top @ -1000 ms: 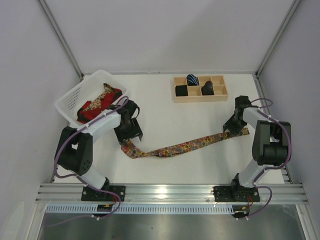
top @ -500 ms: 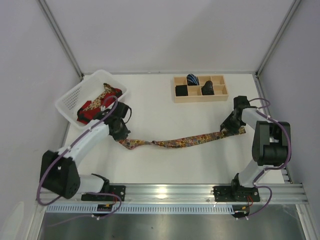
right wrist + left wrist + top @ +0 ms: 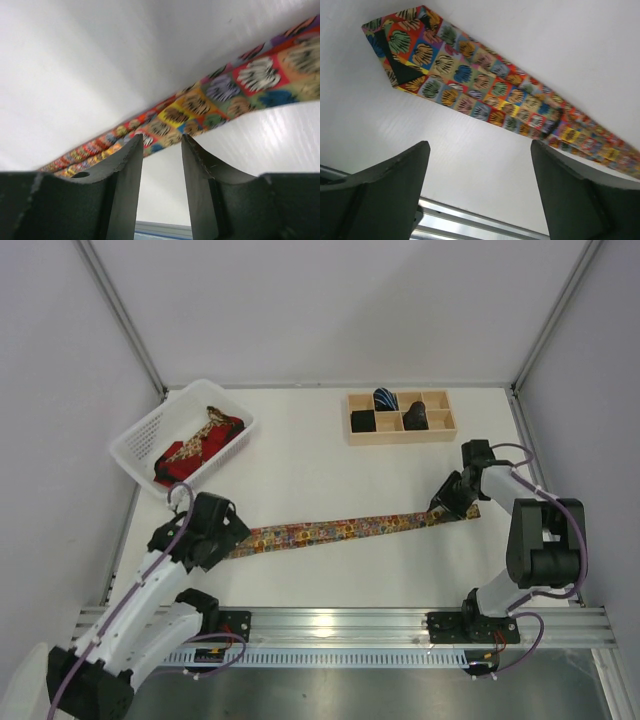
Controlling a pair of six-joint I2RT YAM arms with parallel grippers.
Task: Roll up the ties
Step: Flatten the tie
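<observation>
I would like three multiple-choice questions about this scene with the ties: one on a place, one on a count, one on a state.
1. Where do the red ties lie?
A) in the white basket
B) on a chair
C) in a drawer

2. How many ties lie stretched out on the table?
A) three
B) one
C) two

3. How is the left gripper?
A) shut on a tie
B) hidden
C) open and empty

Answers: 1 A, red cloth shows inside the basket at the far left. 2 B, only the patterned tie spans the table. 3 C, its fingers stand wide apart, and the tie's tip lies beyond them.
</observation>
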